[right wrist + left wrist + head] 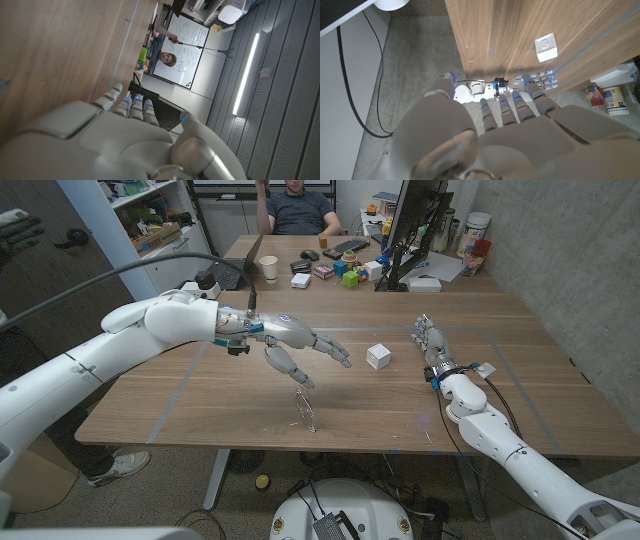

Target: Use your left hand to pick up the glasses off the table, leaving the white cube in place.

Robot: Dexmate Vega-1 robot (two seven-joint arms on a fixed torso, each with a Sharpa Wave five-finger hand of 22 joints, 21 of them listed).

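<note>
Near the front edge of the wooden table [200, 395], roughly at its middle, the glasses [307, 412] appear as a thin clear frame, hard to make out against the wood; whether they stand or lie tilted cannot be told. Above and just behind them the left hand [300, 345] hangs in the air on its white arm, fingers apart and stretched toward the right, thumb angled downward toward the glasses without touching them. It holds nothing. From the left wrist view the same hand [515, 125] shows its palm side, fingers side by side with small gaps between them, reaching over the table's edge, with the white cube [546, 47] on the wood beyond.

To the right of the left fingertips, in the head view, the white cube [378, 356] sits on the table, apart from both hands and well clear of the glasses. Further right the right hand [430, 345] is held edge-down in the air above the table, fingers close together and pointing away from the robot, gripping nothing; in the right wrist view its fingers [127, 107] lie together beside the wood.

Behind, a person [300, 208] sits at a second desk crowded with small objects
</note>
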